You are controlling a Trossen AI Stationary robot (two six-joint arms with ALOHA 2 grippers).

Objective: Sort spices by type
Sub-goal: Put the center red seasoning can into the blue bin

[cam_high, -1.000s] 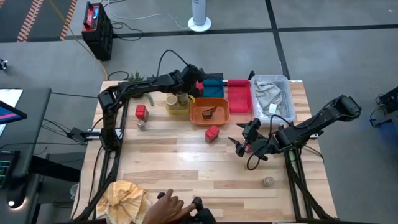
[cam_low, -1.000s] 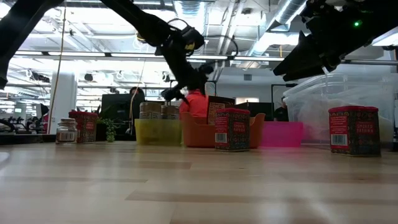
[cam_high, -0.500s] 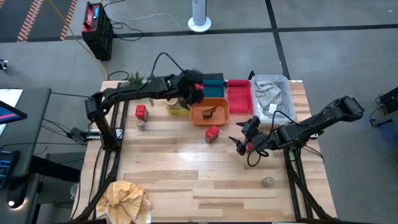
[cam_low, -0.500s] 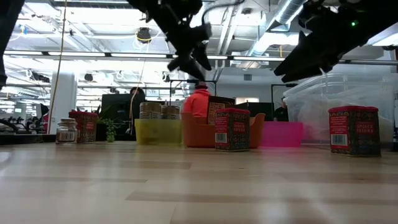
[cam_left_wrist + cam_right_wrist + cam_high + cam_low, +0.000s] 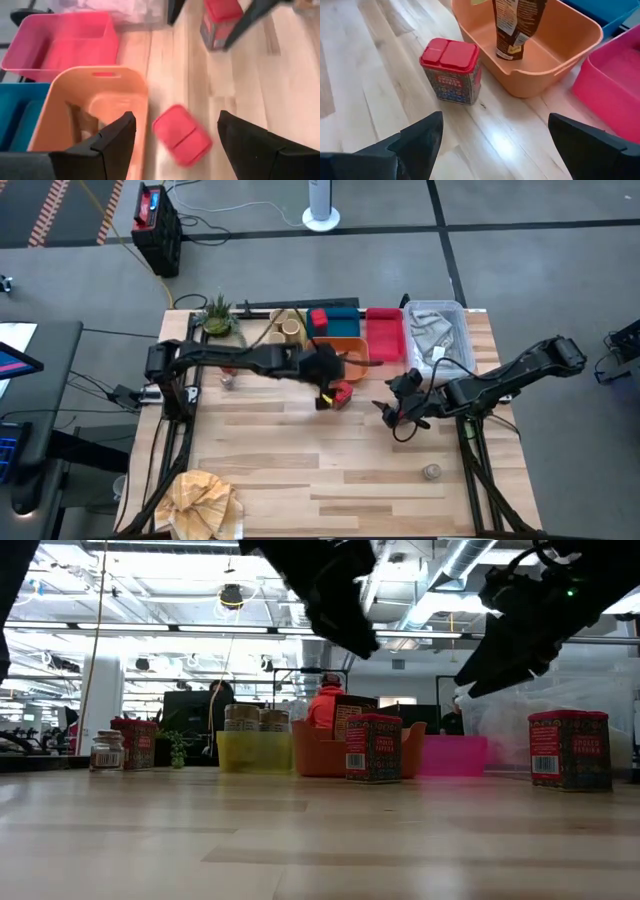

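My left gripper (image 5: 325,385) (image 5: 176,117) hovers open above a red tin (image 5: 343,395) (image 5: 182,141) that stands on the table beside the orange tray (image 5: 350,355). The tin shows between the fingers, untouched. My right gripper (image 5: 390,412) (image 5: 495,119) is open and raised over a second red tin (image 5: 570,748) (image 5: 220,20). A dark brown piece (image 5: 516,25) stands in the orange tray. Wooden jars (image 5: 288,328) sit in the yellow tray, and a red tin (image 5: 318,318) sits in the teal tray. One shaker (image 5: 228,377) stands at the left, another (image 5: 431,472) near the front right.
A pink tray (image 5: 385,335) and a clear bin (image 5: 437,335) holding grey cloth line the far edge. A green plant (image 5: 217,315) stands at the far left corner, and a crumpled yellow cloth (image 5: 205,500) lies at the near left corner. Bare wood spans the table's middle and near side.
My left gripper has swung from over the trays at the far edge toward the near right, coming over the red tin by the orange tray. A red tin now shows in the teal tray where it was. A person's hand at the near edge has gone.
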